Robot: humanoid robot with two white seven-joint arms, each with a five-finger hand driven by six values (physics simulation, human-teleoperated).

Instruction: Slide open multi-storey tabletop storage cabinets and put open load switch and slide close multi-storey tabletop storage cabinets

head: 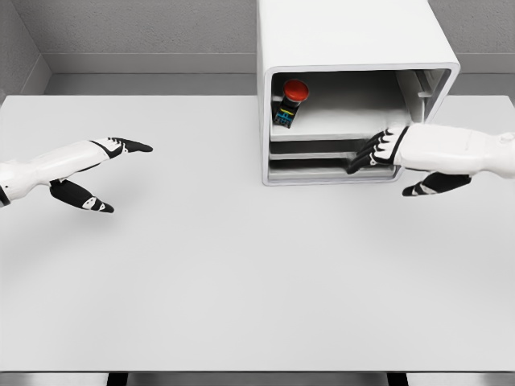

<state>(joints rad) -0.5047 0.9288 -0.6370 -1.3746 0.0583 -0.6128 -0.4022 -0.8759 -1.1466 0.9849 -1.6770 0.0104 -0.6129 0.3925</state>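
Note:
A white multi-storey storage cabinet (354,40) stands at the back of the table, right of centre. Its top compartment is open, and a load switch (290,101) with a red round button and a black body lies inside at the left. Below it are two lower drawer fronts (314,170). My right hand (372,153) reaches in from the right, its black fingertips pointing down and left in front of the lower drawers, holding nothing. My left hand (109,173) hovers over the table at the far left, fingers spread and empty.
The white table (241,273) runs wide in front of the cabinet. A grey wall stands behind it. The table's front edge lies near the bottom of the view.

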